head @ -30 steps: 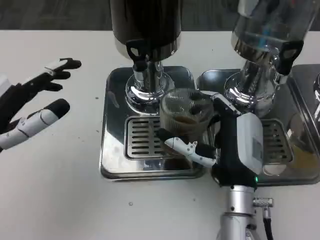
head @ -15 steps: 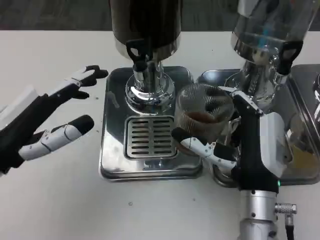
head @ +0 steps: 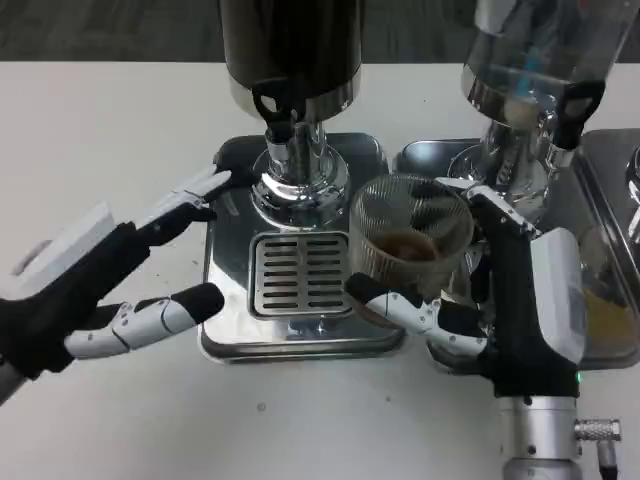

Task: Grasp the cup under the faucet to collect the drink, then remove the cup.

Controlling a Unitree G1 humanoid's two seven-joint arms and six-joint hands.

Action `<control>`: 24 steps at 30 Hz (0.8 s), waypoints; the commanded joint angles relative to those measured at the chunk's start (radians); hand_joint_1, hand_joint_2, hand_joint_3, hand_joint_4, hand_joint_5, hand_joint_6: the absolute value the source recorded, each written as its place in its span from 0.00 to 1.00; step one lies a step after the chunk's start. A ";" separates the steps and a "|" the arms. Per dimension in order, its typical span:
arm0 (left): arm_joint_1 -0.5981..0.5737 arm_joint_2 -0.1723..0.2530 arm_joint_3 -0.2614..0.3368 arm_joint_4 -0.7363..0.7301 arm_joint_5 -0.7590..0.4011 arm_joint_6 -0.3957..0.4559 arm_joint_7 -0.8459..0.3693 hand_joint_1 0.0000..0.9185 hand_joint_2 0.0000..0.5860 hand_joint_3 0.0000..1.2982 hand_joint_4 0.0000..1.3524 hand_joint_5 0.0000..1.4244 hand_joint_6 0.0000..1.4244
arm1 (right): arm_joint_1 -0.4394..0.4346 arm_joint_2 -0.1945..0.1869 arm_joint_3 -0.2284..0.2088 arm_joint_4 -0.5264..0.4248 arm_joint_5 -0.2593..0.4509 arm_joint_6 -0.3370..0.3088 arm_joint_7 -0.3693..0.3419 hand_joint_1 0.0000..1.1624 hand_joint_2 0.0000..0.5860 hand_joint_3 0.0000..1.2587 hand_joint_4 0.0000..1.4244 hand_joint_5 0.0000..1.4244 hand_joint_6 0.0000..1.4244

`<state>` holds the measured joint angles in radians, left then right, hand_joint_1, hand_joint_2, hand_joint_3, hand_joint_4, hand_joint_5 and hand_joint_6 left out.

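Head view: the cup (head: 408, 245), a ribbed clear glass with a little brown drink at its bottom, is gripped by the right hand (head: 500, 310), with fingers (head: 395, 305) wrapped across its near side. The cup is held over the seam between the two metal drip trays, at about 4 o'clock from the faucet (head: 283, 118) of the dark dispenser (head: 290, 45) and clear of its slotted grate (head: 300, 275). At 2 o'clock from the cup, the base of a second, clear dispenser (head: 530, 60) is seen. The left hand (head: 110, 285) is spread wide with nothing in it, at 9 o'clock from the left drip tray (head: 225, 330), its fingertips reaching the tray's left edge above the white surface (head: 120, 120).
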<state>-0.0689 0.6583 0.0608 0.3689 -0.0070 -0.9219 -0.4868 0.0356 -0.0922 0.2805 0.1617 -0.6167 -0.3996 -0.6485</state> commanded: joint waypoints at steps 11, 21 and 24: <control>0.092 0.044 -0.006 -0.109 0.056 -0.091 -0.015 0.00 0.27 0.04 0.00 0.00 0.11 | 0.102 -0.023 -0.044 -0.192 0.014 -0.050 0.069 0.74 0.24 0.51 0.56 0.72 0.97; 0.156 0.107 0.023 -0.181 0.067 -0.134 -0.006 0.00 0.24 0.01 0.00 0.00 0.08 | 0.174 -0.029 -0.070 -0.286 0.030 -0.065 0.117 0.76 0.23 0.52 0.57 0.73 0.98; 0.181 0.120 0.042 -0.212 0.082 -0.137 0.000 0.00 0.23 0.00 0.00 0.00 0.05 | 0.194 -0.028 -0.075 -0.309 0.029 -0.071 0.126 0.76 0.23 0.53 0.57 0.73 0.98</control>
<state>0.0848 0.7534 0.0782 0.1909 0.0505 -1.0413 -0.4918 0.2161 -0.1267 0.2140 -0.0966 -0.6001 -0.4287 -0.5199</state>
